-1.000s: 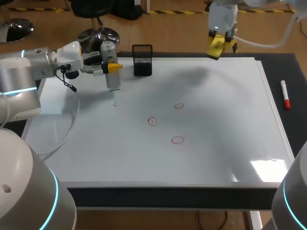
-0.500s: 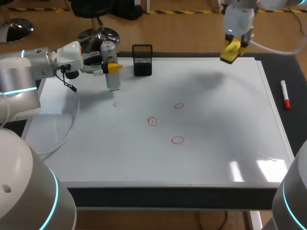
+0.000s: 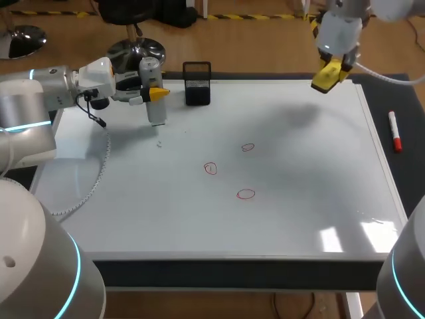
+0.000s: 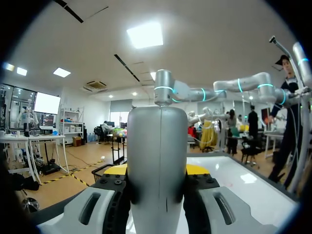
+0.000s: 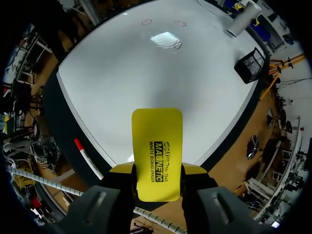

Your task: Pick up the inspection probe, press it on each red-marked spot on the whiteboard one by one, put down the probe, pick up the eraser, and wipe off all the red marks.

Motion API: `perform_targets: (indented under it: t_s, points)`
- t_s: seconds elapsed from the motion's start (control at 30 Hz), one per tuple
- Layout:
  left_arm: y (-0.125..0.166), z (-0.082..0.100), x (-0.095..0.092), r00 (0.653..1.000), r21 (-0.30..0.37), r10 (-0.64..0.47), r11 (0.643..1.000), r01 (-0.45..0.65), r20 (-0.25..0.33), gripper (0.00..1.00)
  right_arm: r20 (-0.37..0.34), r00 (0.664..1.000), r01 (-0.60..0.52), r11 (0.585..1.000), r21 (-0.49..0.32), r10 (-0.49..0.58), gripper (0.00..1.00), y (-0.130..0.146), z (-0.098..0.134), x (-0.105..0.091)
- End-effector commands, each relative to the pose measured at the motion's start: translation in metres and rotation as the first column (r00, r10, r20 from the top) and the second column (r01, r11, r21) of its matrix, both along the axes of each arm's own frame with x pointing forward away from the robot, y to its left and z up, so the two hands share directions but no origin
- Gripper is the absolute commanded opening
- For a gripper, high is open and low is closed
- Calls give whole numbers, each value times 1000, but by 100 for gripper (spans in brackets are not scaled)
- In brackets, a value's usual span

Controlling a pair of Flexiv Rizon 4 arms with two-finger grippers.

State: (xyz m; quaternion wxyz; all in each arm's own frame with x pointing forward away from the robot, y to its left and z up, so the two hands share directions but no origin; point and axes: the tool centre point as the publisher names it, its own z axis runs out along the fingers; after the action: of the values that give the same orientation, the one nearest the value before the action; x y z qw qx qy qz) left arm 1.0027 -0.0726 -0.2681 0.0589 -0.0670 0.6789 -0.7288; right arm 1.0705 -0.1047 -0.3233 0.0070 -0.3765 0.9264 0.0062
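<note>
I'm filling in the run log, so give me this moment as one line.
left gripper: shut on probe, upright beside mesh holder | right gripper: shut on eraser, raised near whiteboard far-right corner | red marks: three, unwiped

A dark, matt table [image 3: 232,274] stands on a warm brown wooden floor [image 3: 252,46]. Along the far side of the floor runs a strip of yellow-and-black hazard tape [image 3: 246,16]. At the far left, just beyond the table, sits the round chrome base of a chair [image 3: 136,50]. Overhead, the left wrist view shows a white ceiling with a bright square panel light [image 4: 145,35] and smaller panels further off to the left [image 4: 62,72].
</note>
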Motion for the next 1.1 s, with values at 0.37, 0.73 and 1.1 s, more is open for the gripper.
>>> perform_targets:
  t_s: [0.37, 0.73, 1.1]
  points:
    - [0, 0, 1, 1000, -1, -1, 1000, 1, 1, 0, 4, 1000, -3, 1000, -1, 3, 0, -2, 1, -2]
    - [-1, 3, 0, 1000, 2, -2, 1000, 2, 7, 0, 4, 1000, -3, 1000, -1, 3, 0, -2, 1, -2]
    - [-32, 20, -25, 994, -16, -100, 995, 101, 39, 0, 4, 1000, -3, 1000, -1, 3, 0, -2, 1, -2]
